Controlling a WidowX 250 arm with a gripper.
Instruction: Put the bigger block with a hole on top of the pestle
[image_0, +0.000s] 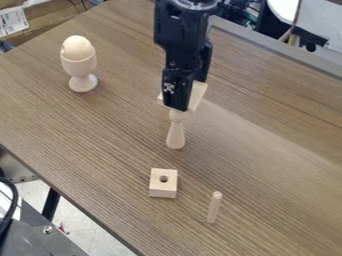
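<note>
Tool (186, 96) is gripping the bigger block (198, 94) by its sides, presumably leaving the underside free for seating. Block is sitting right at the head of the upright pestle (176, 136), seemingly for lining up; contact is escaping confirmation.

You look down at a slant from a fixed camera above the tabletop (267, 165), near enough that it spans most of the frame, facing its far edge at upper right, with floor (100, 227) at lower left.
</note>
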